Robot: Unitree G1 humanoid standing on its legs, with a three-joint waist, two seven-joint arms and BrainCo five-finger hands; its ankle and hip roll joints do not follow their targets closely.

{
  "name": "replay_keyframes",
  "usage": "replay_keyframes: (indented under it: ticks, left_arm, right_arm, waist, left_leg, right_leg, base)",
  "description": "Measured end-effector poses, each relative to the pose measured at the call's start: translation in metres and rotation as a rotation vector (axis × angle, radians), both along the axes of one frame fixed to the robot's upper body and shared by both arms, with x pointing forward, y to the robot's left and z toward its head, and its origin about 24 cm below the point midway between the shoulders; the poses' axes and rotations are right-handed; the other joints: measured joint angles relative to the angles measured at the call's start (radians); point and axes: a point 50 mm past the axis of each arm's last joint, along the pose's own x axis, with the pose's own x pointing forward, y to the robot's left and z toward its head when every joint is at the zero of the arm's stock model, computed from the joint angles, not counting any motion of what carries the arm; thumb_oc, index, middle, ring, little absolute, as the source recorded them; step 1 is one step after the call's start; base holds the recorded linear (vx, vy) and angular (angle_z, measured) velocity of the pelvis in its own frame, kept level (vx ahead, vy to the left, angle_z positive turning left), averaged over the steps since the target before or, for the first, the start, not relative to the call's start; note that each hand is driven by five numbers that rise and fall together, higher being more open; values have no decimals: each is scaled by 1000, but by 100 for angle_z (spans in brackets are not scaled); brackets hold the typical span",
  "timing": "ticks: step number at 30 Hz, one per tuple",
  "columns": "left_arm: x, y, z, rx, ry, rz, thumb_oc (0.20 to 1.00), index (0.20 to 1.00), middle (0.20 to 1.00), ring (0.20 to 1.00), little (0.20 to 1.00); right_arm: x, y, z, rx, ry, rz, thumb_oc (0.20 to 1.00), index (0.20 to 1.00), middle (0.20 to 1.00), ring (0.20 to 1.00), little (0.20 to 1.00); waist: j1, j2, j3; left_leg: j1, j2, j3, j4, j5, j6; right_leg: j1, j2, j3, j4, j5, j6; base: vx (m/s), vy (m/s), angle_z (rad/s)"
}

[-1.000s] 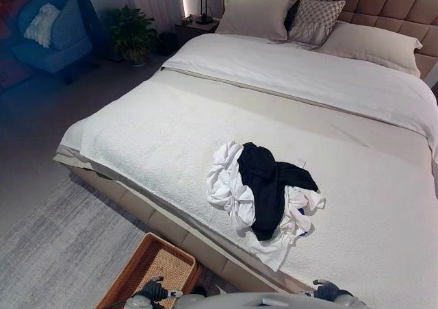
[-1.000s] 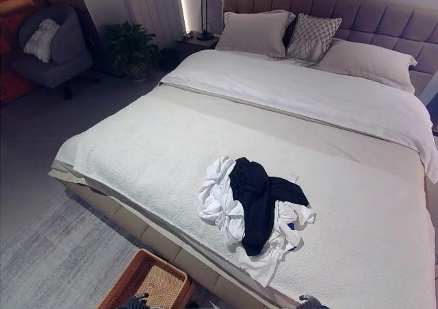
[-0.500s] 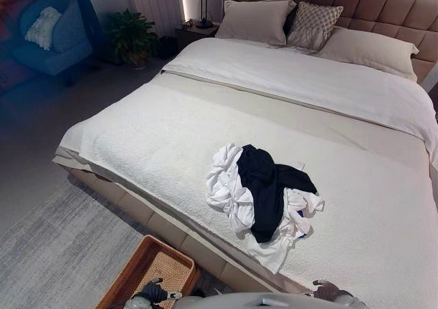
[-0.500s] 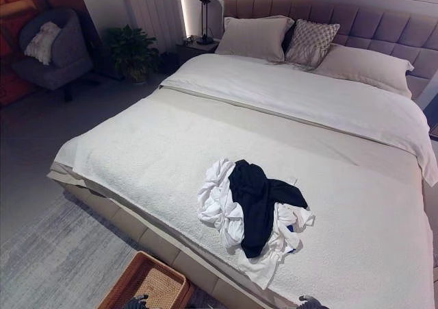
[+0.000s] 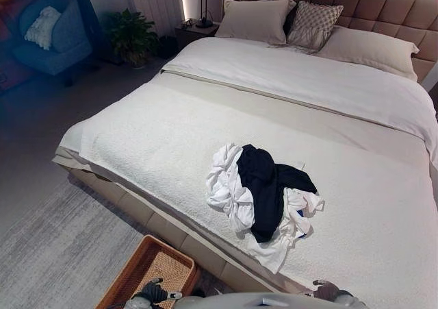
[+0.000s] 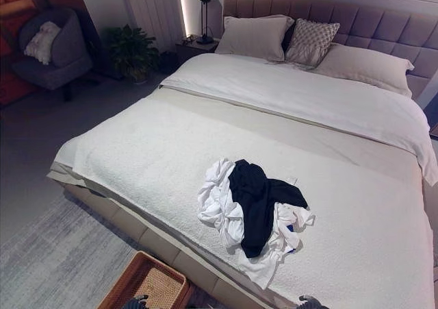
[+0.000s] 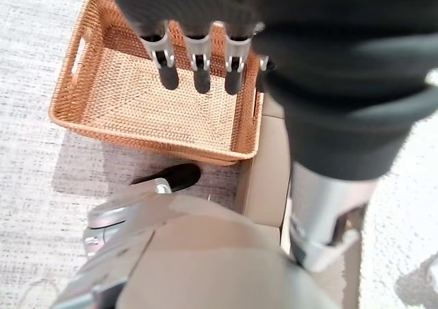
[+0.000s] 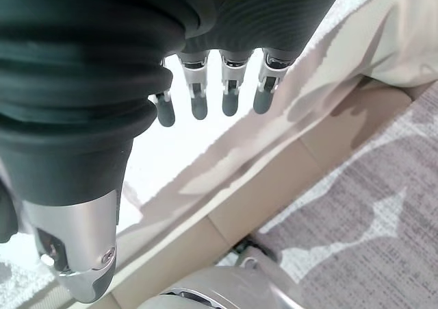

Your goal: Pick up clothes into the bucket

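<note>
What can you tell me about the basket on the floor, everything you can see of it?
The basket is a shallow rectangular tray woven from light brown wicker, with low walls, rounded corners and a cut-out handle slot in one short wall. It sits flat and upright on the grey rug, close against the bed base, below the near edge of the mattress. Nothing lies inside it. The left hand hangs over it with straight fingers, not touching it.
</note>
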Motion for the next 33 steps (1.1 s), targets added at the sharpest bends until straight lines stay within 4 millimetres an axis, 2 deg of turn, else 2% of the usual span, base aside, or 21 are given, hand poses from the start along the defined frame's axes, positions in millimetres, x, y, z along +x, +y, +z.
replay_keyframes:
  ticks: [3,6,11,14,18,22,28,31,33]
  left_arm:
    - [0,0,0,1,-2,0,1000,1000,1000,1000,1000]
    - [3,1,1,6,-16,0,1000,1000,1000,1000,1000]
    - [10,0,3,25,-55,0,1000,1000,1000,1000,1000]
    - [14,0,5,46,-78,5,1000,1000,1000,1000,1000]
    - [23,0,7,69,-116,5,1000,1000,1000,1000,1000]
    - [42,-5,14,92,-186,-47,1000,1000,1000,1000,1000]
    - [60,-10,20,110,-248,-86,1000,1000,1000,1000,1000]
    - [76,-15,26,113,-309,-105,1000,1000,1000,1000,1000]
    - [80,-18,28,110,-332,-110,1000,1000,1000,1000,1000]
  right_arm:
    - [9,-1,3,-3,-39,-20,1000,1000,1000,1000,1000]
    - [38,-3,14,0,-173,-25,1000,1000,1000,1000,1000]
    - [103,-7,58,-47,-504,35,1000,1000,1000,1000,1000]
    - [130,0,83,-63,-659,76,1000,1000,1000,1000,1000]
    - [152,6,100,-78,-751,84,1000,1000,1000,1000,1000]
    - [186,12,129,-121,-888,109,1000,1000,1000,1000,1000]
    - [218,15,163,-183,-1027,84,1000,1000,1000,1000,1000]
    - [234,8,180,-257,-1077,65,1000,1000,1000,1000,1000]
    - [243,2,190,-304,-1097,47,1000,1000,1000,1000,1000]
  waist:
    - [0,1,0]
    - [0,5,19]
    - [-2,7,50]
    - [-1,3,67]
    - [1,-1,104]
    - [2,0,161]
    - [6,6,214]
    - [48,18,249]
    - [58,24,260]
  left_leg:
    - [-15,0,0,0,0,0]
    - [-21,0,0,-2,4,-5]
    - [-51,-1,0,-1,10,-9]
    - [-67,-2,-1,0,11,-10]
    - [-84,-6,-4,0,15,-15]
    - [-126,-14,-10,-1,29,-20]
    - [-181,-23,-35,5,42,-27]
    - [-222,-27,-46,15,50,-25]
    - [-251,-30,-56,16,57,-22]
  right_leg:
    - [-15,0,0,0,0,0]
    - [-22,-1,0,0,1,0]
    - [-57,-2,-1,0,12,-1]
    - [-73,-3,-3,0,16,-2]
    - [-87,-7,-6,0,20,1]
    - [-128,-13,-11,0,31,9]
    - [-167,-19,-35,0,36,10]
    - [-199,-25,-44,0,44,10]
    - [-223,-26,-54,0,48,9]
  base:
    - [0,0,0]
    - [-12,6,0]
    - [-37,24,0]
    - [-43,21,1]
    - [-57,23,3]
    - [-41,22,4]
    - [-34,19,12]
    - [-13,19,8]
    - [-19,10,17]
